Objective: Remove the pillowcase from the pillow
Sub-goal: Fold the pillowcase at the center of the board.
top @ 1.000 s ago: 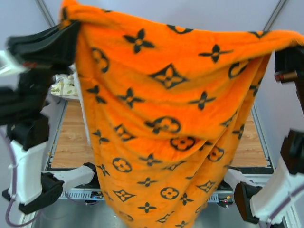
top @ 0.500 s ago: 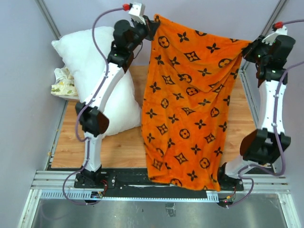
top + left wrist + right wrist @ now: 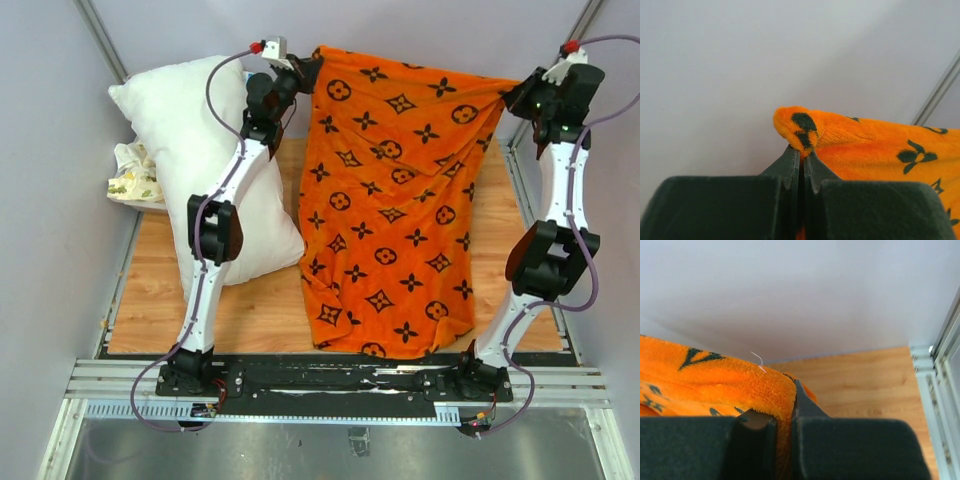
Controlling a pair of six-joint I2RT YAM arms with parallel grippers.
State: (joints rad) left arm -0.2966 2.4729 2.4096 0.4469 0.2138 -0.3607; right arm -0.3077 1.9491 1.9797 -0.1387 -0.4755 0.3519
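Left gripper point(image 3: 305, 68) and right gripper point(image 3: 515, 97), each pinching the pillowcase point(image 3: 400, 200), have lowered it; the pillow point(image 3: 180, 140) lies bare to their left, so removal looks done.

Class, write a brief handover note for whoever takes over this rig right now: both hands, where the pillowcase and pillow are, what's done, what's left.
Left hand: shut on a far corner of the pillowcase.
Right hand: shut on the other far corner.
Pillowcase hangs spread between them, lower edge on the table. The pillow lies bare at the left, fully out.
Done: removal.
Left: probably set the pillowcase down and release.
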